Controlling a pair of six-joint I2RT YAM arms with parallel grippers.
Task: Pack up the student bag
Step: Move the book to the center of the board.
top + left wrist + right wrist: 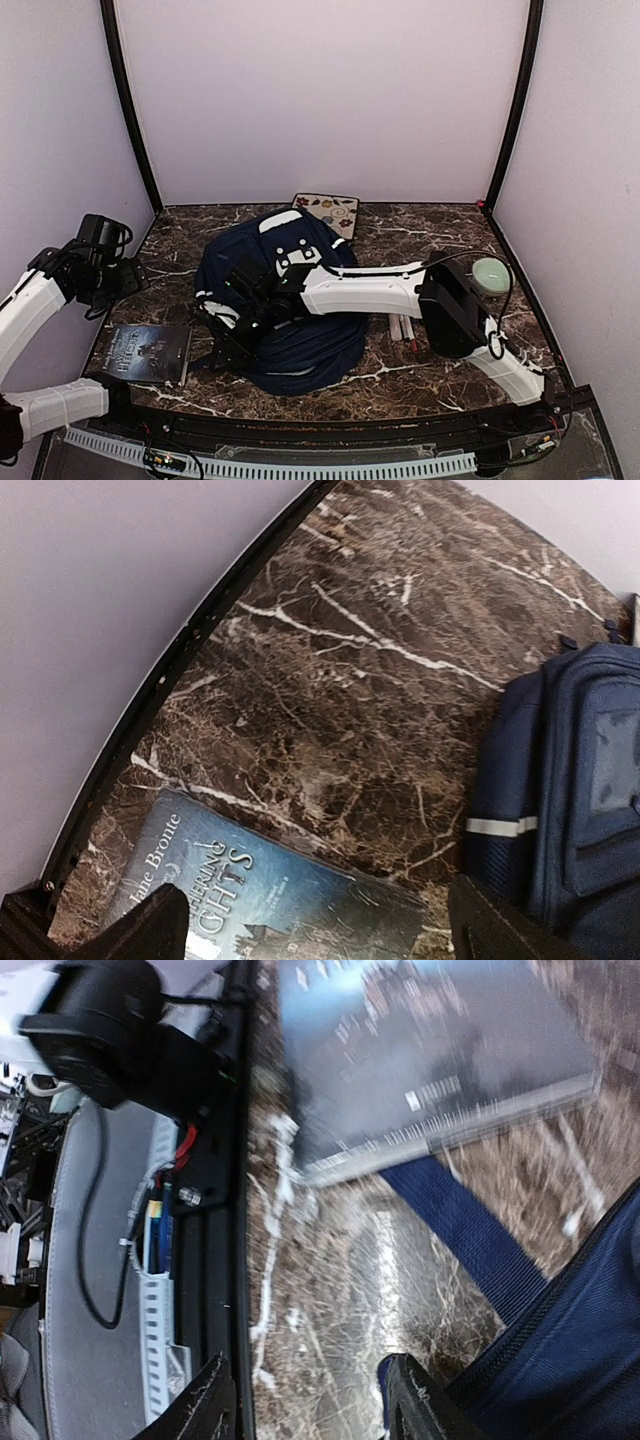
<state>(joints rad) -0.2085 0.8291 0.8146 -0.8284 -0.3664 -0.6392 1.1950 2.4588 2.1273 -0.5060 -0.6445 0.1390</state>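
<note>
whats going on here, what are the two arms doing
The right arm reaches across the student bag, which lies mid-table. The right gripper is open low over the table at the bag's edge, beside a blue strap, holding nothing. The left gripper is open too and hovers above a book. The book, some white pens, a floral pouch and a green dish all lie outside the bag.

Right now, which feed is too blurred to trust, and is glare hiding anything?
Right wrist view: smeared, so the print on the book is unreadable and the table looks streaked, with a pale sheen. Left wrist view: sharp, the book's title is legible and the student bag is crisp. Top external view: evenly lit, in focus, no strong glare.
</note>
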